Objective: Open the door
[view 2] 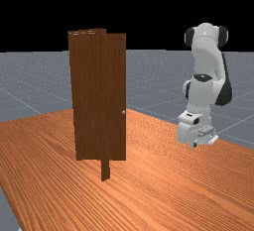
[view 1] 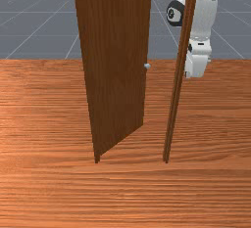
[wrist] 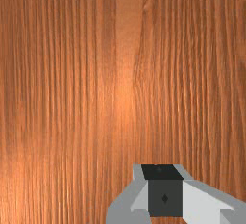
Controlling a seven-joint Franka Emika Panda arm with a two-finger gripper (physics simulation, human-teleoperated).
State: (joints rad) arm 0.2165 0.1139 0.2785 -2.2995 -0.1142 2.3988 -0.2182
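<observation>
The brown door stands ajar in the front view, swung from its left edge back toward the arm's side. Its small pale knob is at the free edge; a gap separates that edge from the right frame post. In the far view the gripper hangs over the table, well to the right of the door and lower than its knob, touching neither. Bare wood lies beneath the gripper in the wrist view. Its opening cannot be made out.
The wooden table extends under the door and the arm. In the far view, a frame post reaches down to the table below the door panel. The front view has the right post standing partly in front of the arm.
</observation>
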